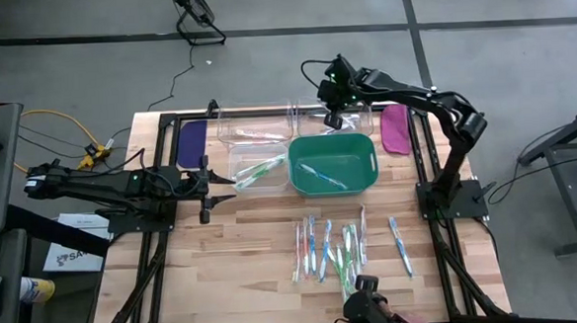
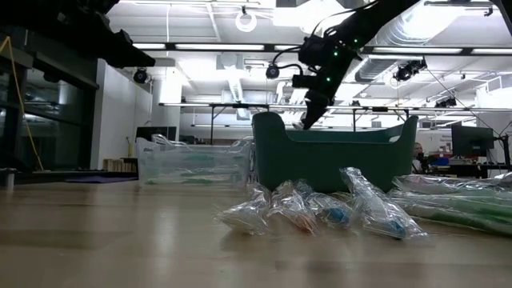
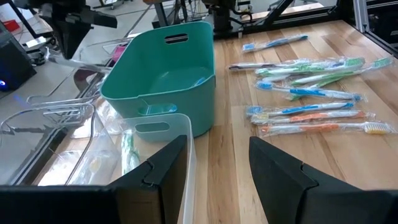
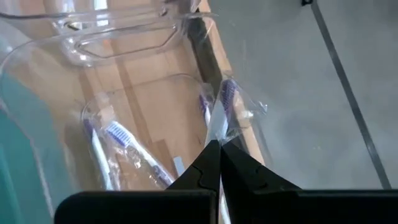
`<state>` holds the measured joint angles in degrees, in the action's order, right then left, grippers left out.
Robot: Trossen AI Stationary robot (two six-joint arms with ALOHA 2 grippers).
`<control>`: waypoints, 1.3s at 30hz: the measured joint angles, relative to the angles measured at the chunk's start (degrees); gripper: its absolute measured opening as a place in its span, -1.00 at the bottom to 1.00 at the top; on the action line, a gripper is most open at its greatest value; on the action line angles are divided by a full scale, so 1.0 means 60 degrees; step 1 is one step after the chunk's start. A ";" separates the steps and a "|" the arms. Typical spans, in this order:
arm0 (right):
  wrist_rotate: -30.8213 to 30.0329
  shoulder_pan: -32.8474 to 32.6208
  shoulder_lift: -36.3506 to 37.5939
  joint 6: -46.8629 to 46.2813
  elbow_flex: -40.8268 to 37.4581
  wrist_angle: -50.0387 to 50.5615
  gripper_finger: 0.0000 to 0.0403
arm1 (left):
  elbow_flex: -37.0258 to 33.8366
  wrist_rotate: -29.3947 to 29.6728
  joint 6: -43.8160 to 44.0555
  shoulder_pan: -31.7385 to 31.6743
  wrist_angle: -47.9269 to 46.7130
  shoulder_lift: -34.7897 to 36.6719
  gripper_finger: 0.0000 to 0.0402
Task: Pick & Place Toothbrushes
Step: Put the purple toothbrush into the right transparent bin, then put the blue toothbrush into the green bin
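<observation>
High view, left to right: my left end effector (image 1: 220, 185) hovers over the counter (image 1: 254, 252) with its fingers apart and nothing between them, just beside a clear bin (image 1: 261, 171) that holds a green wrapped toothbrush (image 1: 259, 170). Next comes the teal bin (image 1: 333, 163), with one blue toothbrush (image 1: 321, 175) lying inside. Behind these bins stand further clear bins (image 1: 252, 129). A purple paddle (image 1: 190, 140) lies at the far left corner of the counter and a magenta paddle (image 1: 396, 128) at the far right.

Near the front edge of the counter lies a row of wrapped toothbrushes (image 1: 347, 247), well apart from both end effectors.

My right end effector (image 1: 334, 118) hangs behind the teal bin, above a clear bin (image 4: 155, 93). Its fingers are pressed together on the wrapper of a purple toothbrush (image 4: 225, 99), which dangles over that bin; another purple toothbrush (image 4: 121, 140) rests inside.
</observation>
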<state>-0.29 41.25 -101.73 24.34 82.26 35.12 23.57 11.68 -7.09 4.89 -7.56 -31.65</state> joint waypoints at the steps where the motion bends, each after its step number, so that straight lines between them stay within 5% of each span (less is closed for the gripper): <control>1: -0.0009 0.0000 0.0000 0.0002 0.0000 -0.0048 -0.98 | 0.0000 0.0000 0.0000 0.0002 -0.0005 0.0001 -0.17; 16: -0.1022 -0.0140 0.0000 -0.0277 0.0000 0.0280 -0.91 | 0.0000 0.0000 -0.0018 -0.0001 -0.0011 0.0001 -0.17; 30: -0.0926 -0.0695 0.0337 -0.2934 -0.0004 0.1168 -0.26 | 0.0000 -0.0007 -0.0095 -0.0001 -0.0024 -0.0024 -0.17; 39: -0.0861 -0.1035 0.1849 -0.5805 -0.0004 0.3198 -0.15 | 0.0004 -0.0069 -0.0095 -0.0001 -0.0067 -0.0024 -0.17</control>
<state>-5.45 35.05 -90.64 -10.49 82.24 54.31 23.59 11.27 -7.66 4.89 -7.96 -31.79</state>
